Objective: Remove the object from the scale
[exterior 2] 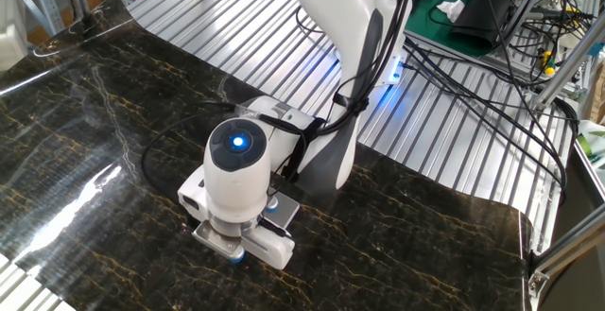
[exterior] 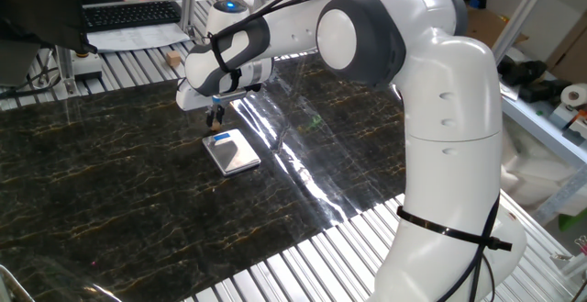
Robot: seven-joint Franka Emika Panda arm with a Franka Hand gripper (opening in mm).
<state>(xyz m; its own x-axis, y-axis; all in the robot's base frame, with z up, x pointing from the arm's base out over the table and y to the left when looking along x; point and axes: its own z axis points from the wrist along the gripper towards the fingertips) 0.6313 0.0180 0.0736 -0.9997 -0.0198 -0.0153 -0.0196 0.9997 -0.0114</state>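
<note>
Just beneath the pincer [exterior: 216,116] lies the scale [exterior: 231,151].

Bright, sharp; glare streaking tabletop [exterior: 303,169]

Flat on the dark marble surface [exterior: 110,183], well in from the edges: the scale [exterior: 232,152], small, rectangular, silver plate up, blue strip at the far end. In the other fixed view, just a sliver of it [exterior 2: 281,212] showing. No telling whether the cube sits on the plate.
</note>
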